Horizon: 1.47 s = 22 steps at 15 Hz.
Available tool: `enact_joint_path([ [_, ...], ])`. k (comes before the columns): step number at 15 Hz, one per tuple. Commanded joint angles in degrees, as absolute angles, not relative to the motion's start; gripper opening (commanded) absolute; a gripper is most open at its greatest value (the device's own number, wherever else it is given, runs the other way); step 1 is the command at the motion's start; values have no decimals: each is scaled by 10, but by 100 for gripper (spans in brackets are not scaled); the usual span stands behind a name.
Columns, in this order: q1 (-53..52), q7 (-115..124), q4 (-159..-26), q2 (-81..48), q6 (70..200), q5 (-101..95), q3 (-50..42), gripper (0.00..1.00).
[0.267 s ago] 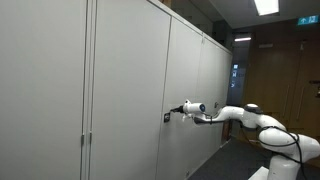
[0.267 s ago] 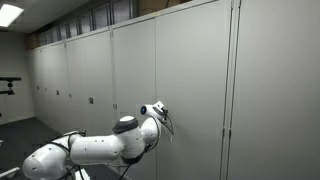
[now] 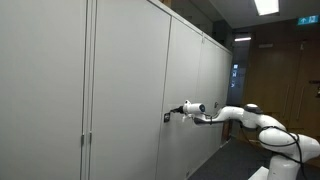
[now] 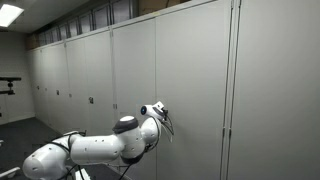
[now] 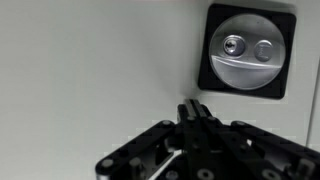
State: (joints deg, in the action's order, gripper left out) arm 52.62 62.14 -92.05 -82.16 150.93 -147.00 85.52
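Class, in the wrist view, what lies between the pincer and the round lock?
Only a short stretch of bare cabinet door. The wrist view shows the pincer just off the lock, towards one corner.

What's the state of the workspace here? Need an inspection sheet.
Surface: cabinet door, grey, vertical, flush with its neighbours.
Job's things: lock, a round silver cylinder with a keyhole on a black square plate. No key in it.
Clutter: nothing seen.
Grippers: gripper has its fingers together, tips close to the door, above and beside the lock. Contact cannot be judged.
Cables: black cable runs along the arm near the base.
Surroundings: long row of grey cabinets, ceiling light, green exit sign.
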Motion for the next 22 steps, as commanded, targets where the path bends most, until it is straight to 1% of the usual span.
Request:
enact_joint_path([
  [1,524,640,-916,-801,1520,-1466,845,1],
  [15,524,640,-916,-801,1520,-1466,849,1],
  [18,547,637,-948,-797,1518,-1462,854,1],
  [22,533,639,-924,-800,1519,-1463,851,1],
])
